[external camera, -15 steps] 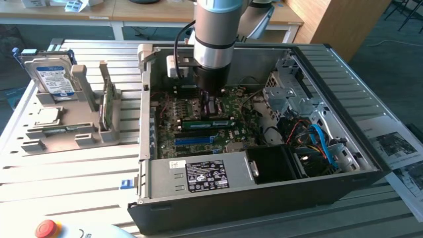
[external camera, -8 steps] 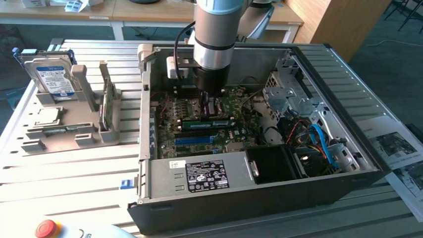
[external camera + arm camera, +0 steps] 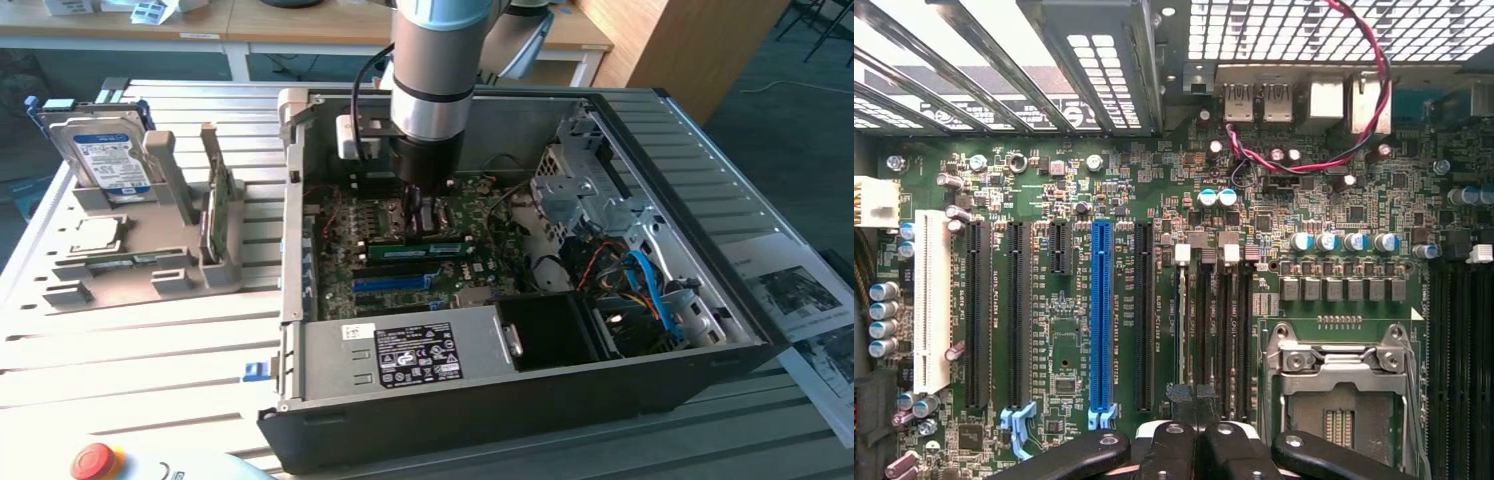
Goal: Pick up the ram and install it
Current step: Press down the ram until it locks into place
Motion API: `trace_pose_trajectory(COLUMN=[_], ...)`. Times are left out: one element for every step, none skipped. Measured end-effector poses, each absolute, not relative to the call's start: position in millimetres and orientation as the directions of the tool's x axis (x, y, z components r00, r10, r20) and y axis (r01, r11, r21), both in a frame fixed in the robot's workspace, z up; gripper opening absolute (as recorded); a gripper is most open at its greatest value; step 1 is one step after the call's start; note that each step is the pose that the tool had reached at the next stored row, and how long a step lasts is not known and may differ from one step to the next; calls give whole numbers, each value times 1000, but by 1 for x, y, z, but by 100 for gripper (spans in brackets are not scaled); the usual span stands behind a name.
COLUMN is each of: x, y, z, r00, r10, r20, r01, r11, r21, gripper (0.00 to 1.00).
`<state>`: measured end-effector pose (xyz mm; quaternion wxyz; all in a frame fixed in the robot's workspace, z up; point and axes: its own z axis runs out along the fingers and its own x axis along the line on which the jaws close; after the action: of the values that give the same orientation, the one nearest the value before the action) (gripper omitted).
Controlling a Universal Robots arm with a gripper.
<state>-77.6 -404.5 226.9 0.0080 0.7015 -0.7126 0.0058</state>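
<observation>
**Q:** Exterior view: status?

**A:** The gripper [image 3: 422, 192] stands inside the open steel case [image 3: 694, 330], fingers closed together. The ram [image 3: 420, 243], a thin green stick, lies at 6 o'clock of it, along the slots of the board [image 3: 467, 215]. It is not gripped.

**Q:** Wrist view?

**A:** The ram [image 3: 1182, 330] shows edge-on, a pale line in a black slot between the blue slot [image 3: 1101, 320] and the metal socket frame [image 3: 1344, 370]. Hazard: uneven pressure may leave one end unlatched or flex the brittle board. A misaligned notch would jam.
</observation>
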Motion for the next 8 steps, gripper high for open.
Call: trace_pose_trajectory(x=[-78,-78,-78,-78,-78,-78,-78,-78], y=[-404,-404,-404,-404,-405,-405,-405,-404], z=[227,226,226,225,225,225,225,225], r00=[-16,-16,-16,-16,-16,-16,-16,-16], r10=[-1000,-1000,-1000,-1000,-1000,-1000,-1000,-1000], r20=[20,20,20,20,20,20,20,20], r01=[-1000,-1000,-1000,-1000,-1000,-1000,-1000,-1000], r11=[16,16,16,16,16,16,16,16], r21=[3,3,3,3,3,3,3,3], gripper=[10,10,10,10,10,10,10,10])
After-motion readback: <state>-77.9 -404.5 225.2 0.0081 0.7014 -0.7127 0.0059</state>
